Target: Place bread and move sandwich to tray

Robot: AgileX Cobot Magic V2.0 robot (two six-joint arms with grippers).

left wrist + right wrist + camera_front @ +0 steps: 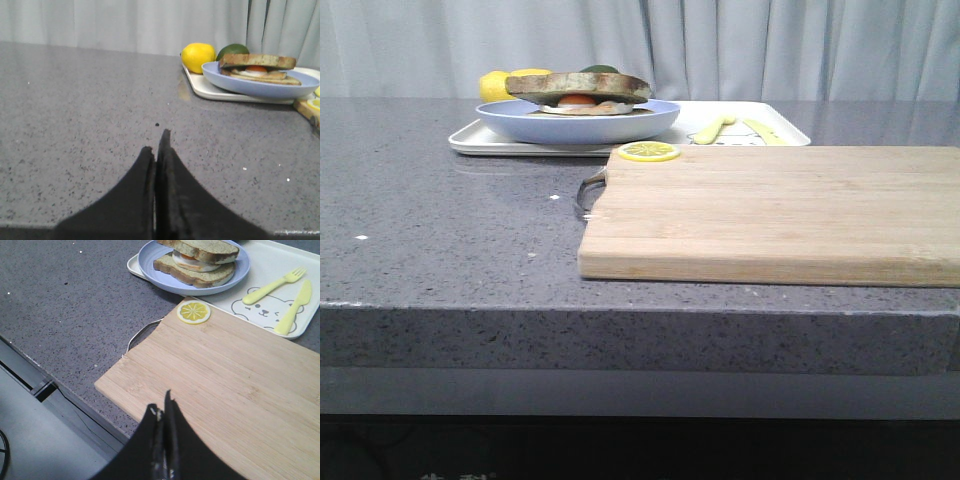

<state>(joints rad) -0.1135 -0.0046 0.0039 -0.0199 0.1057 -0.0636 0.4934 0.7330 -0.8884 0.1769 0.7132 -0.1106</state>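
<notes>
Both claws are sitting clenched and empty: the left gripper (157,150) is hovering over bare counter (90,115), the right gripper (163,412) over the board (225,380). Ahead of each, the sandwich (197,260) is already resting on its plate (150,262), bread (200,247) topping the egg, and the plate is standing on the tray (280,300). Judging by this, the task is looking finished; next is probably only keeping clear and retracting

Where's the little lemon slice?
In the front view, the lemon slice lies on the cutting board's far left corner, just in front of the blue plate on the tray.
</notes>
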